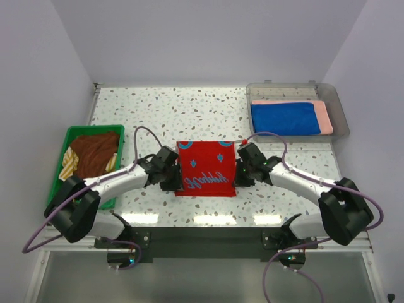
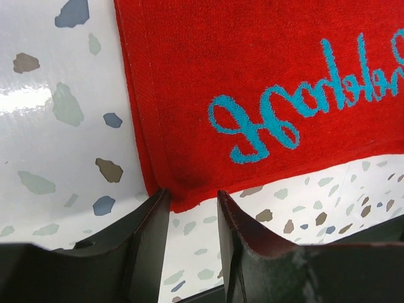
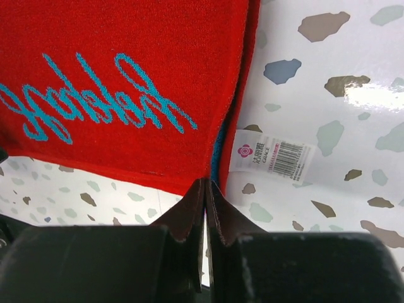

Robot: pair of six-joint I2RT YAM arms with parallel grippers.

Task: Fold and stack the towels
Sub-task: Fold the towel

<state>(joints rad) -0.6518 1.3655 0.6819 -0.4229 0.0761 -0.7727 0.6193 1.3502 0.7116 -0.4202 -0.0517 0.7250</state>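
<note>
**Red towel between two pincers**

Lying flat mid-tabletop (image 1: 189,113), the red towel (image 1: 205,169) shows blue script on top. At its near left corner the left pincer (image 2: 192,199) stands with jaws partly apart, the corner just at their tips and not gripped. The right pincer (image 3: 207,184) is closed on the near right corner, beside a white label (image 3: 278,156). A blue towel (image 1: 284,118) lies on a pink towel (image 1: 325,117) in the clear tray (image 1: 341,113); a brown towel (image 1: 95,154) and a striped towel (image 1: 68,167) lie in the green basket (image 1: 69,131).
</note>
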